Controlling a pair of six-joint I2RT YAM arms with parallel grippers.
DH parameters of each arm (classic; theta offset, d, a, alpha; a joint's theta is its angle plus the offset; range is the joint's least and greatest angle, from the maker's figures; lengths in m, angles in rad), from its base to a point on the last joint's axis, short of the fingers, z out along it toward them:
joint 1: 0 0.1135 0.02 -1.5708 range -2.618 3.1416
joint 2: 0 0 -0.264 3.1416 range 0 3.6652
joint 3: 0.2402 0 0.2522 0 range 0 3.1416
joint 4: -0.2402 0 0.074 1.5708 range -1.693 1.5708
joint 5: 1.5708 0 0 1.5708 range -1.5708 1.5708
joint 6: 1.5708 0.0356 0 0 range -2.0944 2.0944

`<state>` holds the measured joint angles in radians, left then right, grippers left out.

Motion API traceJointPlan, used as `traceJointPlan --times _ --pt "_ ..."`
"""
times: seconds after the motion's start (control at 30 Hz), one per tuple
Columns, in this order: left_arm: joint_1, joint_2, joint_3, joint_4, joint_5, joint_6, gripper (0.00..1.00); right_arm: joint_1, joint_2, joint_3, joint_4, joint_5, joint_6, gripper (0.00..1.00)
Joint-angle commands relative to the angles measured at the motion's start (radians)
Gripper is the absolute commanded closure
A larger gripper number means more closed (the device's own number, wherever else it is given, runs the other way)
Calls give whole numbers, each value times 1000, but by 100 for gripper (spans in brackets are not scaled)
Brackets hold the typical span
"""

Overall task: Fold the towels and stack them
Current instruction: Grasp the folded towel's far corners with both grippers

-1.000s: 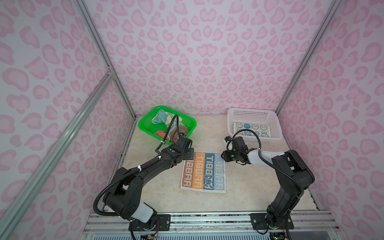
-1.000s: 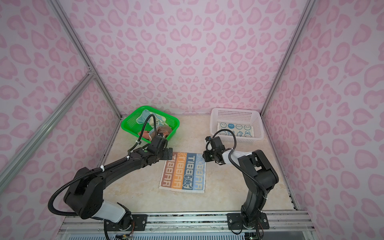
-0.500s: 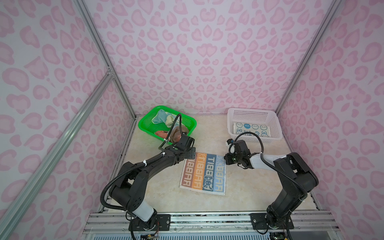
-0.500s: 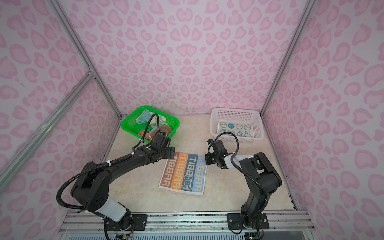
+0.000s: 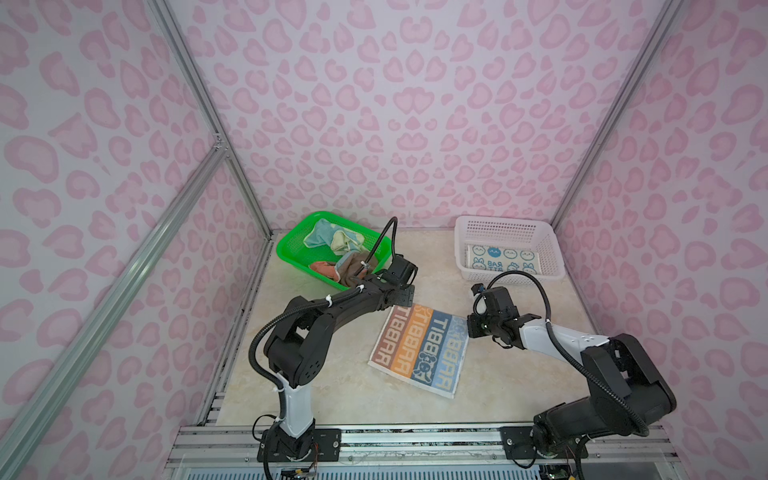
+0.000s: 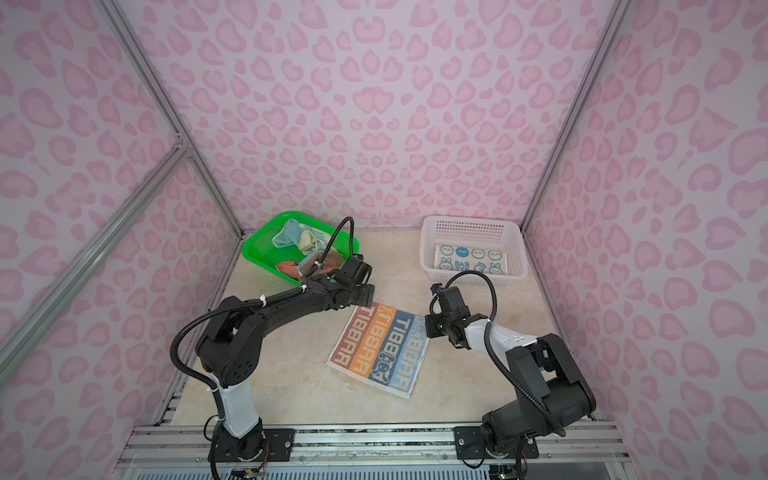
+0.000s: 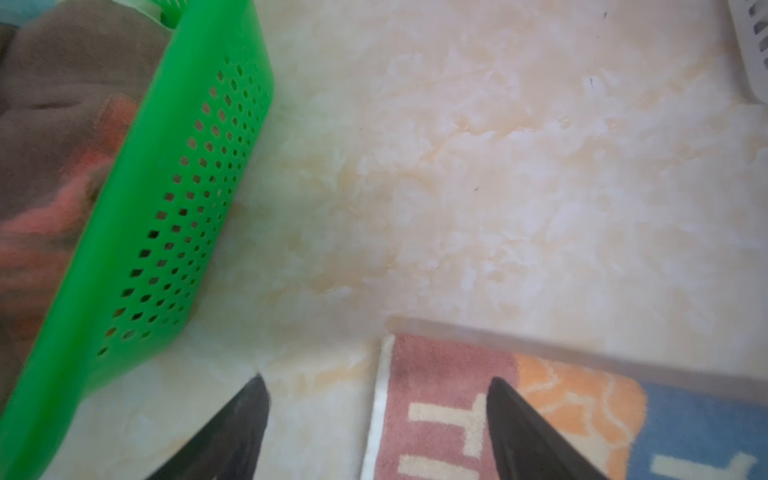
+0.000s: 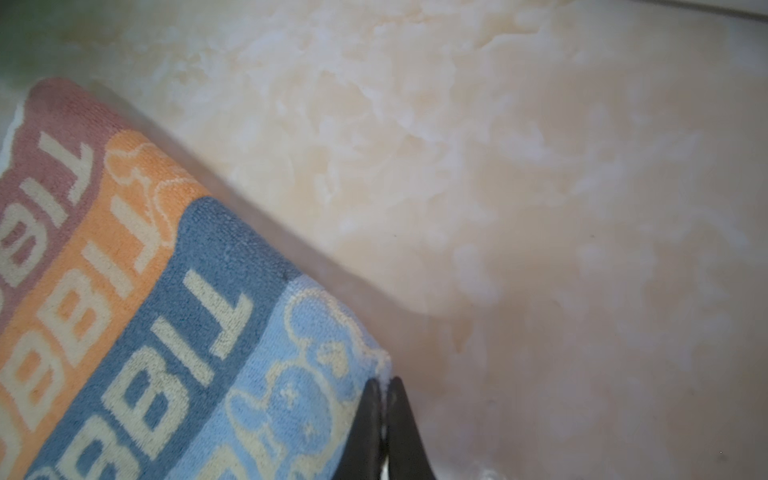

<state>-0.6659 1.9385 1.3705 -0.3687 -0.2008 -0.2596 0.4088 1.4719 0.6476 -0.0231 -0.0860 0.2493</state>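
Your right hand [image 8: 385, 380] is pinched shut on the very edge of the towel [image 5: 419, 351], which lies flat on the counter [image 5: 332, 395]. Your left hand [image 7: 375, 378] gapes astride the pink corner, gripping nothing. Lifting now risks slip or skew.

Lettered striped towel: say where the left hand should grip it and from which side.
Pinch the pink-stripe far corner, beside the green basket, from above. The towel lies flat, so only an edge offers purchase; the left hand stands open astride it, and the right hand pinches the light-blue corner.
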Motion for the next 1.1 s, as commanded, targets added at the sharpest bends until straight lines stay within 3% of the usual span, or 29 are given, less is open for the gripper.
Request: traceJointPlan --times 0.0,0.37,0.73,0.97,1.07 --pt "2 68 67 -68 9 -24 23 -12 -10 -14 -19 5 -8 100" --pt "2 214 218 -139 67 -75 46 -13 6 -17 -9 -3 -11 100" --pt "2 237 223 -187 110 -110 60 -12 22 -17 12 -15 -1 100" --pt "2 271 242 -184 135 -115 96 -13 16 -25 18 -17 0 100" --pt "4 274 239 -175 134 -116 98 -13 15 -29 21 -14 4 100"
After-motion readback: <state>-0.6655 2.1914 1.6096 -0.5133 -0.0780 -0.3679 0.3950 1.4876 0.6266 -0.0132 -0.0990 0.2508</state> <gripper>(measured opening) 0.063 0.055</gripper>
